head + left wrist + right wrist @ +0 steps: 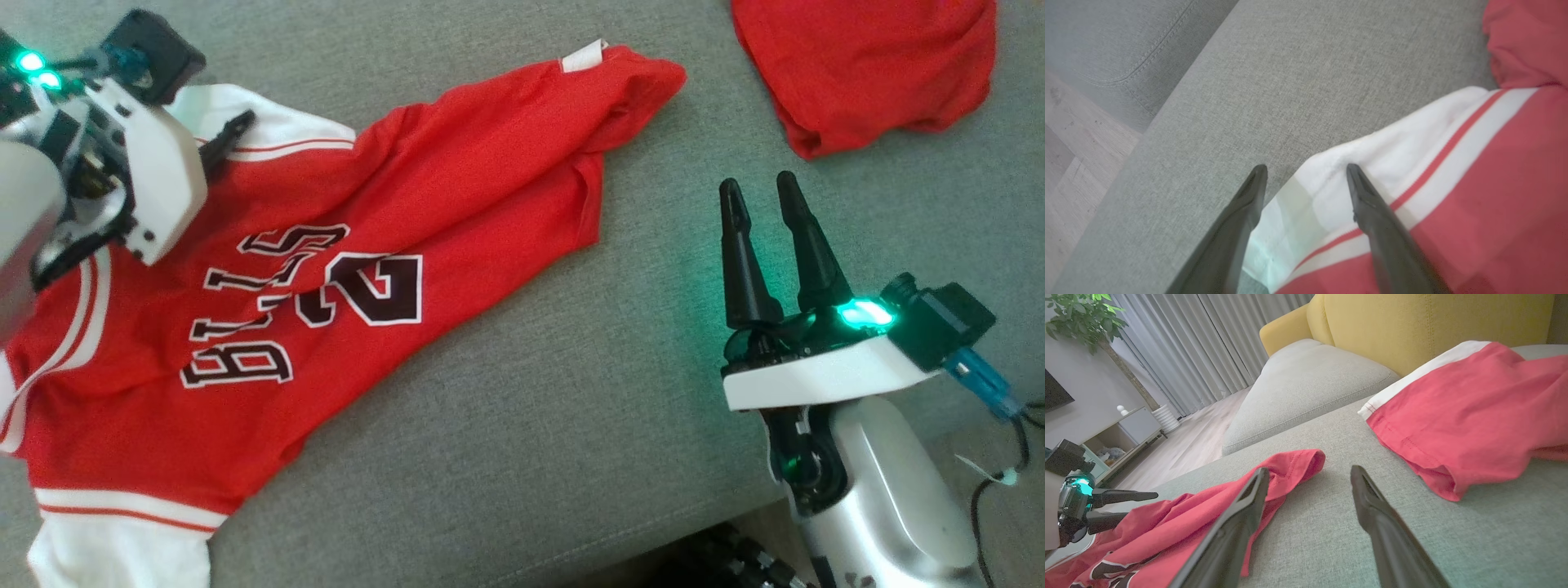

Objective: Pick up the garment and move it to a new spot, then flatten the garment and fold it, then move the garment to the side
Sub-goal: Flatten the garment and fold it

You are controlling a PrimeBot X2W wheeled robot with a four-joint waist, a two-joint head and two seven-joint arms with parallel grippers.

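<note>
Cloth is strewn over this grey sofa seat [571, 425]. The garment [367, 245], a red jersey with white striped trim and black lettering, lies rumpled and half spread toward the robot's left, with one end reaching up toward the middle of the cushion. The left end effector [1305, 167] hangs over the jersey's white sleeve band near the edge of the seat, its two dark fingers spread wide and gripping nothing. One tip is over the white cloth and the other over bare upholstery, and I can't tell whether either touches. The right end effector [758, 184] is well apart from the jersey on the robot's right, above bare cushion, its fingers parted and empty. A second red cloth [865, 73] with a white edge lies bunched farther back on the right, in front of a yellow backrest [1433, 322]. Pale wooden floor [1069, 171] shows past the seat's edge.
</note>
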